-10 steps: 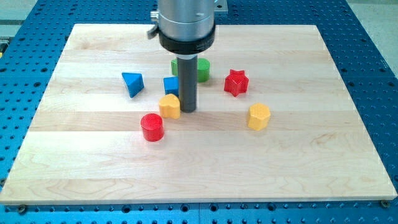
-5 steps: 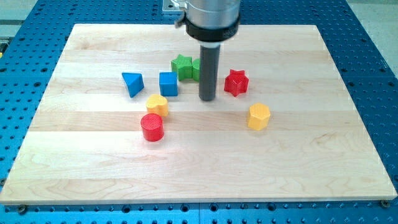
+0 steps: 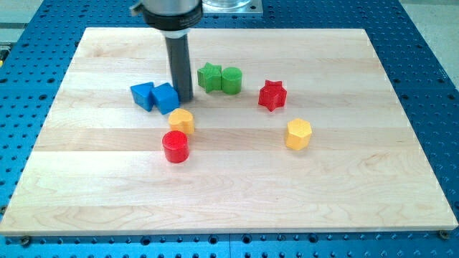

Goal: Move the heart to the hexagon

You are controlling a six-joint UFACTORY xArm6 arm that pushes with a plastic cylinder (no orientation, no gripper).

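Observation:
The yellow heart [image 3: 181, 120] lies left of the board's middle, just above the red cylinder [image 3: 175, 146]. The yellow hexagon [image 3: 297, 133] lies well to its right. My tip [image 3: 182, 98] stands against the right side of the blue cube [image 3: 166, 98], just above the yellow heart. The blue cube touches the blue triangle [image 3: 143, 94] on its left.
A green star [image 3: 209, 77] and a green cylinder [image 3: 232, 79] sit side by side near the view's top middle. A red star [image 3: 272, 94] lies above the yellow hexagon. The wooden board [image 3: 401, 179] is ringed by a blue perforated table.
My tip swung right, then back left past the green blocks to the blue cube. The blue cube slid left against the blue triangle, which also shifted left. The heart moved slightly left.

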